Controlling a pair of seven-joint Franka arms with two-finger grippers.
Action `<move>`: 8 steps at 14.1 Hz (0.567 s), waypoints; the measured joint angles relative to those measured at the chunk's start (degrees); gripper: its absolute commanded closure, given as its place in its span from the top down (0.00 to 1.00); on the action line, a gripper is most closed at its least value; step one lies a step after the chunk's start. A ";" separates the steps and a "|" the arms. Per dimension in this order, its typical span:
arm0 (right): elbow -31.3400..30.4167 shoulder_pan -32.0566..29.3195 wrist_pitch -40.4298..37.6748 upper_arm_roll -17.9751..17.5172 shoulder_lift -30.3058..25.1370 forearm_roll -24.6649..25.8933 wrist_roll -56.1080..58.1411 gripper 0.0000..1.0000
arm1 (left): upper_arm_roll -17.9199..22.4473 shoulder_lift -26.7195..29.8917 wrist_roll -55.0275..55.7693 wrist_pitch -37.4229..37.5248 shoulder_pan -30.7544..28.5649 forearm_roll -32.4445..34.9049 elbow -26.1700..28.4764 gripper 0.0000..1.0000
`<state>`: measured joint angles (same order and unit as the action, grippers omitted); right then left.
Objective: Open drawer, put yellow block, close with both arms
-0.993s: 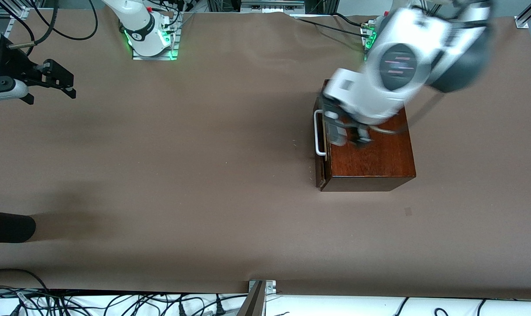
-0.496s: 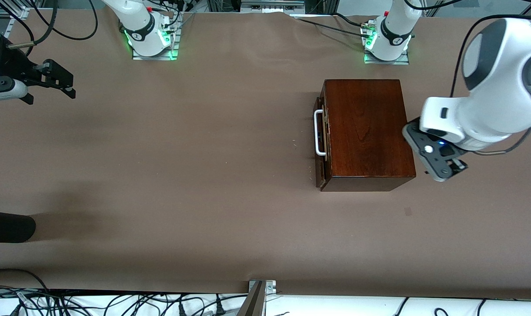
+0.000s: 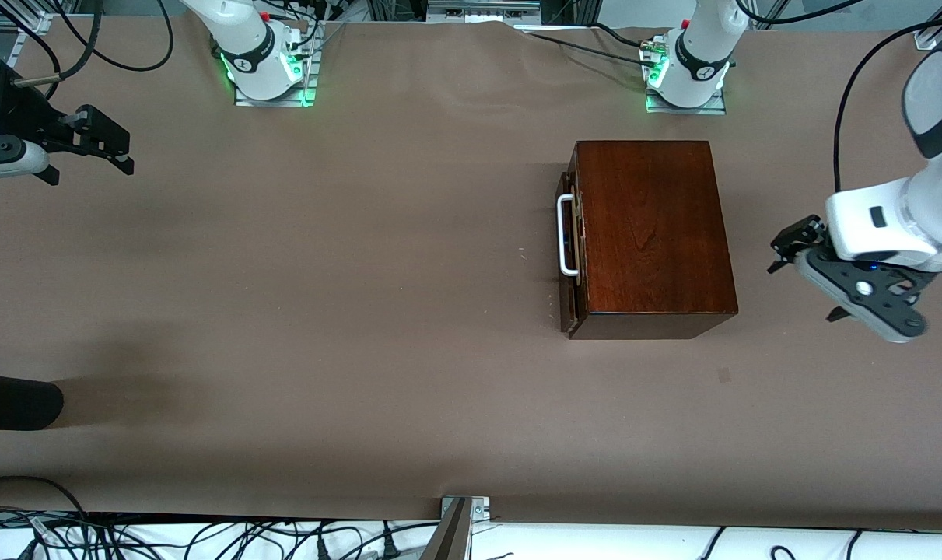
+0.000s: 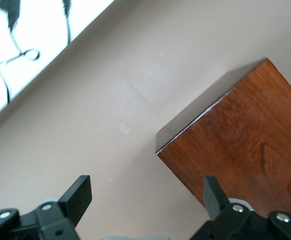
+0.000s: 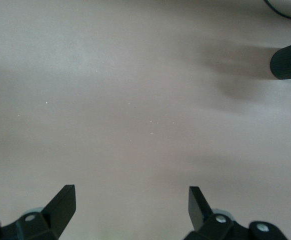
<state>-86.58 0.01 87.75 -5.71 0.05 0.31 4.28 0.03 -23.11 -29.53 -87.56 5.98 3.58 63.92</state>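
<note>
Nearest the front camera, and well away from the box (image 3: 649, 233) toward the right arm's end of the table (image 3: 362, 311), a dark rounded object (image 3: 12, 400) pokes in from the edge; what it is I cannot tell. Now the box itself, glossy mahogany, sitting squarely on the brown cover. Its drawer (image 3: 569, 264) is pushed in, the dark front flush or very nearly flush with the box, and the white handle (image 3: 565, 233) faces the right arm's end. No pale tray shows, so whatever is inside is hidden. The yellow block is in none of the views; whether it lies in the shut drawer cannot be seen. Just beside the box, toward the left arm's end, the left gripper (image 4: 145, 190) hangs over bare table, jaws spread wide with nothing between them. Its wrist camera looks down on the box's corner. That stance reads as standing clear of the box, not reaching for it. Well apart from the box, over the right arm's end of the table, the right gripper (image 5: 130, 192) waits, jaws wide and empty too, only bare cover beneath. With the drawer shut and both hands free, my judgement is the task sits at its very end, or else at its start.
</note>
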 measured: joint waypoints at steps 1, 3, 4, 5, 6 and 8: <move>0.00 0.00 0.00 0.01 0.00 0.00 0.00 1.00 | 0.02 0.27 4.82 0.65 -0.53 -0.01 -0.10 1.00; 0.00 0.00 0.00 0.01 0.00 0.00 0.00 1.00 | 0.01 1.01 9.86 -0.03 -2.50 -1.04 0.52 1.00; 0.00 0.00 0.00 0.01 0.00 0.00 0.00 1.00 | 0.01 1.80 10.79 -1.68 -3.62 -1.59 1.94 1.00; 0.00 0.00 0.00 0.01 0.00 0.00 0.00 1.00 | 0.01 3.26 11.94 -3.48 -4.42 -1.98 4.53 1.00; 0.00 0.00 0.00 0.01 0.00 0.00 0.00 1.00 | 0.01 5.37 14.48 -4.71 -4.83 -2.14 7.92 1.00; 0.02 0.00 0.00 0.02 0.00 0.00 0.00 1.00 | -0.44 10.34 20.26 -5.40 -4.83 -2.15 14.78 1.00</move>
<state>-86.56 0.00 87.75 -5.70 0.05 0.31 4.28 -0.41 -12.77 -9.27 -92.96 1.16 1.43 78.70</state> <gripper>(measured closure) 0.000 0.000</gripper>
